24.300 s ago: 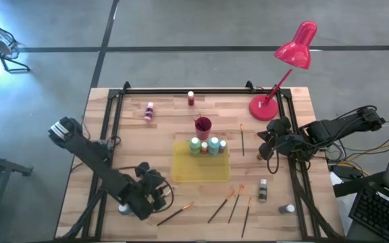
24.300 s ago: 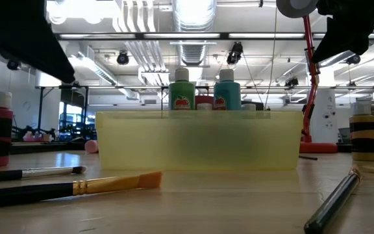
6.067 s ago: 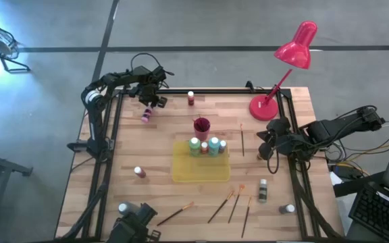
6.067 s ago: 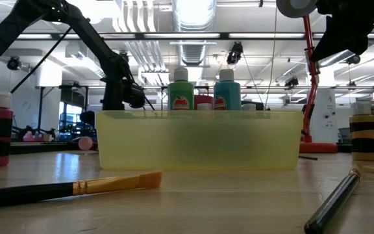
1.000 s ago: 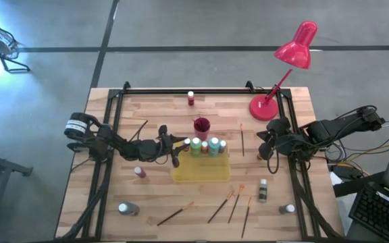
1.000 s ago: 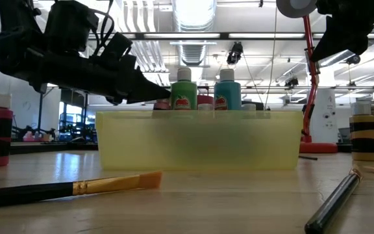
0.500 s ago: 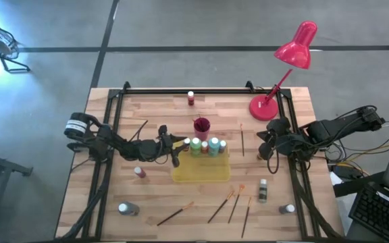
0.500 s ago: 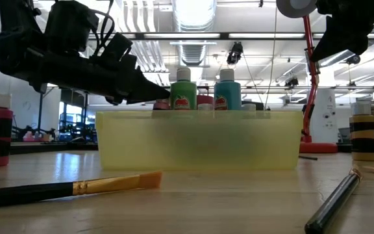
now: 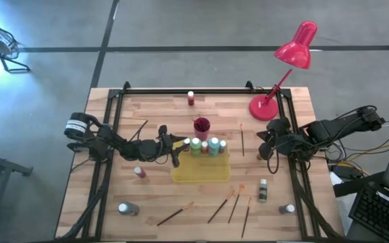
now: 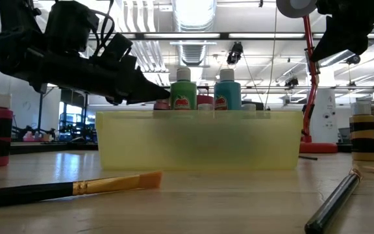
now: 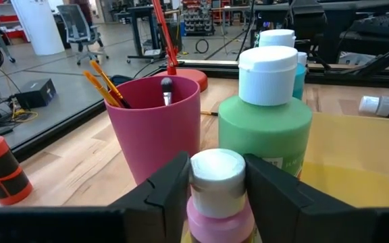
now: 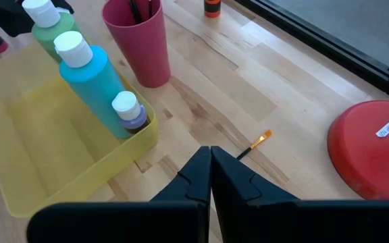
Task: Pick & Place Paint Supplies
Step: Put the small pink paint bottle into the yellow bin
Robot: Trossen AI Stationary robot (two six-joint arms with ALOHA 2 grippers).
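My left gripper (image 9: 178,147) reaches from the table's left to the far left corner of the yellow tray (image 9: 201,172) and is shut on a small pink paint bottle with a white cap (image 11: 216,177). A green bottle (image 11: 265,115), a light blue bottle (image 9: 214,144) and a small purple one (image 12: 131,115) stand upright in the tray. The magenta cup (image 9: 202,125) with brushes stands just beyond the tray. My right gripper (image 12: 210,162) is shut on nothing and waits above the table's right part (image 9: 270,143). My left gripper pinches the pink bottle at its white cap and neck (image 11: 215,192) between its two fingers (image 11: 171,189). They come nearly level from the table's left. The bottle is upright beside the green bottle; the tray wall hides whether its base rests on the tray floor.
Loose bottles stand or lie on the wood: a red one (image 9: 139,173), one at the far edge (image 9: 191,98), others (image 9: 125,208), (image 9: 263,190), (image 9: 288,208). Brushes lie near the front (image 9: 175,214), (image 9: 223,205) and right of the tray (image 9: 241,138). A red lamp's base (image 9: 263,107) sits far right.
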